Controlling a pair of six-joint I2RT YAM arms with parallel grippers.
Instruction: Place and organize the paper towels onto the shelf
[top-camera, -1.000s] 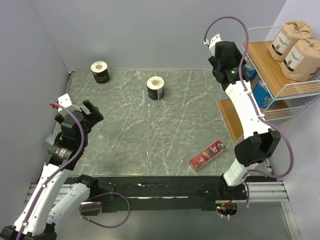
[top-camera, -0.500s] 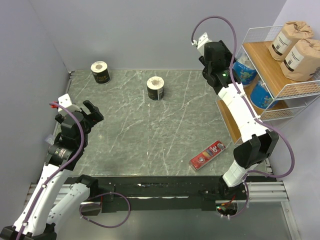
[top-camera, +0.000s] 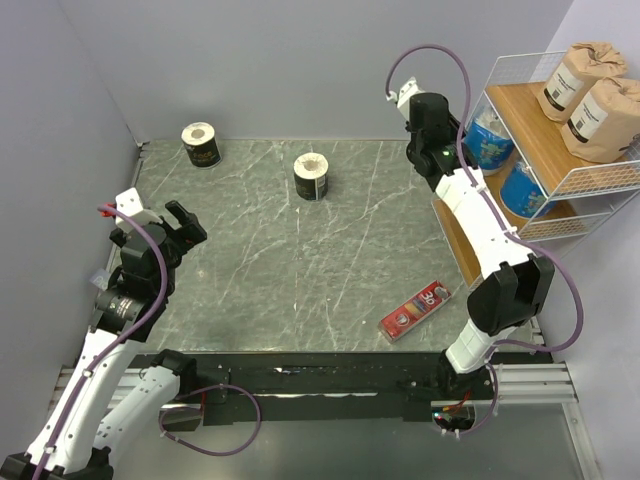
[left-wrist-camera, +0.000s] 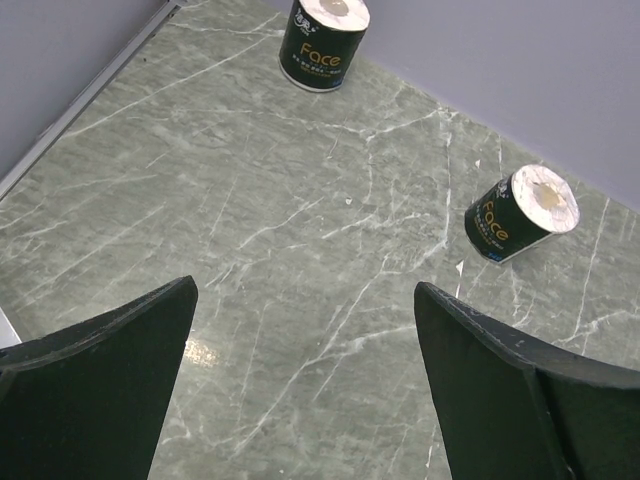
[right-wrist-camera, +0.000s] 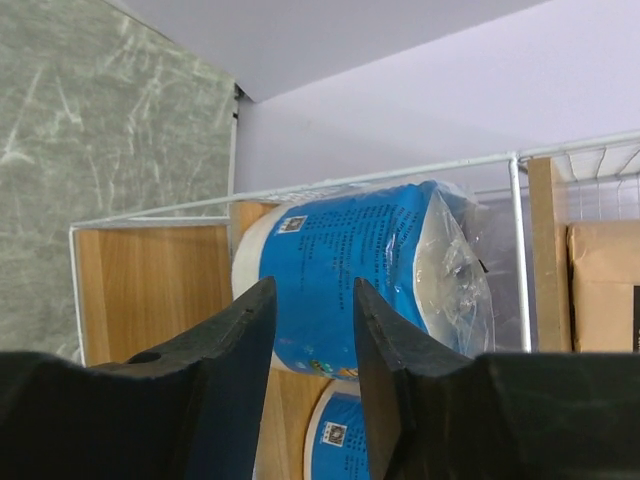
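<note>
Two blue paper towels (top-camera: 488, 143) (top-camera: 522, 188) lie on the middle tier of the shelf (top-camera: 535, 150), and two brown paper bags (top-camera: 577, 78) (top-camera: 603, 118) stand on the top tier. Two black rolls (top-camera: 201, 143) (top-camera: 311, 176) stand on the table. In the right wrist view my right gripper (right-wrist-camera: 314, 290) hovers just short of the upper blue roll (right-wrist-camera: 340, 240), its jaws a narrow gap apart with nothing between them. A second blue roll (right-wrist-camera: 335, 440) shows below. My left gripper (left-wrist-camera: 305, 290) hangs wide open over bare table, short of the black rolls (left-wrist-camera: 323, 40) (left-wrist-camera: 520, 213).
A flat red box (top-camera: 415, 309) lies on the table near the right arm's base. The shelf's white wire frame (right-wrist-camera: 300, 190) and its wooden lower tier (right-wrist-camera: 150, 280) stand right in front of the right gripper. Grey walls close in the back and left.
My right gripper has drawn back to the left, away from the shelf, leaving the blue roll on the middle tier, and its jaws have narrowed. The left arm has not moved.
</note>
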